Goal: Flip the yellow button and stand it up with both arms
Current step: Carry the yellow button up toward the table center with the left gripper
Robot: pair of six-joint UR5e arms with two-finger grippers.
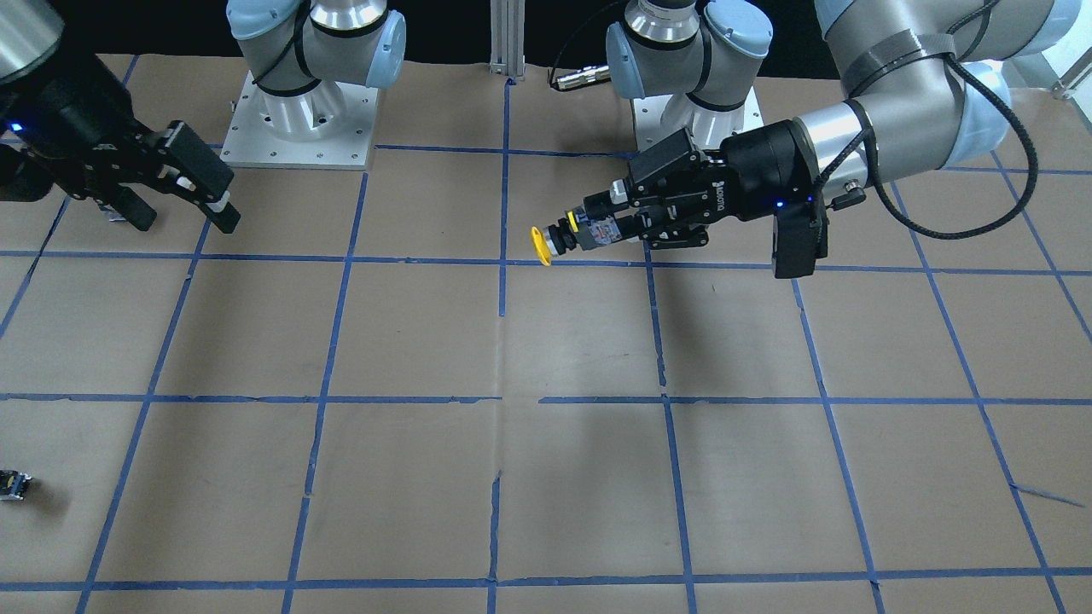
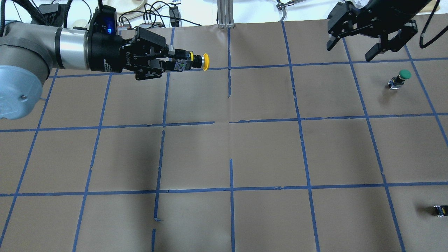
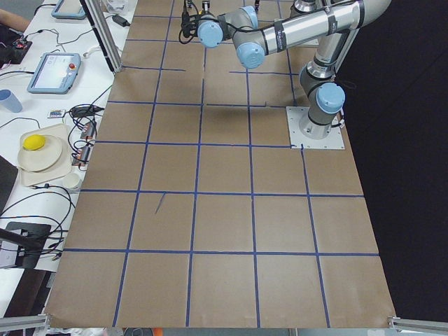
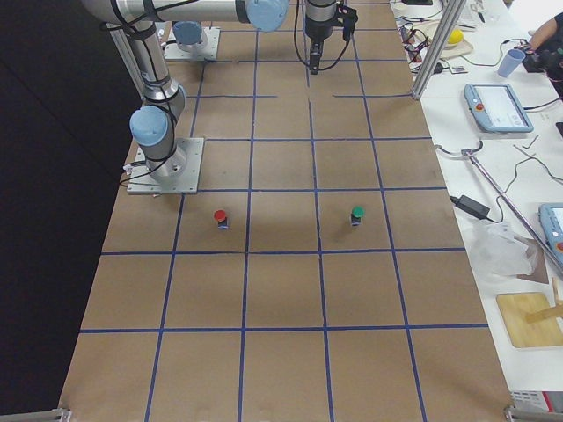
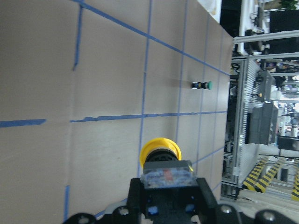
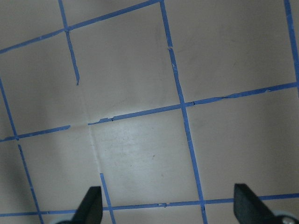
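My left gripper (image 2: 175,62) is shut on the contact block of the yellow button (image 2: 205,62) and holds it sideways in the air above the table's far middle. The yellow cap points toward the table's right side. In the front view the left gripper (image 1: 601,226) holds the button (image 1: 541,246) the same way. The left wrist view shows the cap (image 5: 160,149) just past the fingers. My right gripper (image 2: 351,49) is open and empty, high at the far right, well apart from the button. It shows in the front view (image 1: 183,217) and the right wrist view (image 6: 168,207).
A green-capped switch (image 2: 402,77) stands on the right side, below the right gripper. A red-capped switch (image 4: 221,217) stands near the right arm's base. Brown paper with a blue tape grid covers the table (image 2: 231,154).
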